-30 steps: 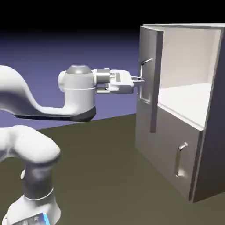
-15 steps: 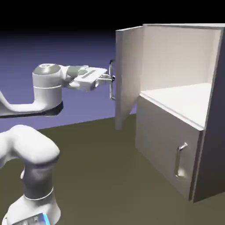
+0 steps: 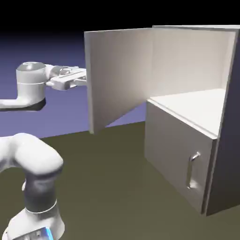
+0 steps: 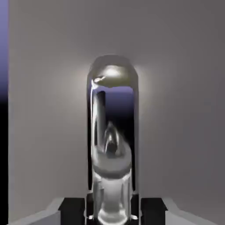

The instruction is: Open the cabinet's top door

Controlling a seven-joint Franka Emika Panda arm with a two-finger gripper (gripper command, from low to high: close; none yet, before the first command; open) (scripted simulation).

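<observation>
Dark olive desk [image 3: 112, 187] lies under everything, with a blue-violet backdrop behind it. Nearest, in the exterior view, the white robot arm rises at the lower left and reaches to the right, and its two-finger gripper [image 3: 84, 80] meets the outer face of the tall flat grey top door [image 3: 119, 77]. From this side the door hides the tips of the jaws. The hand view shows why the hand is there: the long vertical silver bar handle [image 4: 113, 132] fills the middle of the picture, and the jaws are clamped on it at both sides near the bottom edge, so the door can be pulled by its handle. The door itself stands wide open, swung out to the left on the hinge at its right edge, and we see its pale inner side. Farther right is the boxy grey cabinet [image 3: 225, 140], whose upper compartment is open and pale inside. Below it the shorter lower door [image 3: 176, 154] is shut, with its small handle untouched. I judge that the task is nearly done.
</observation>
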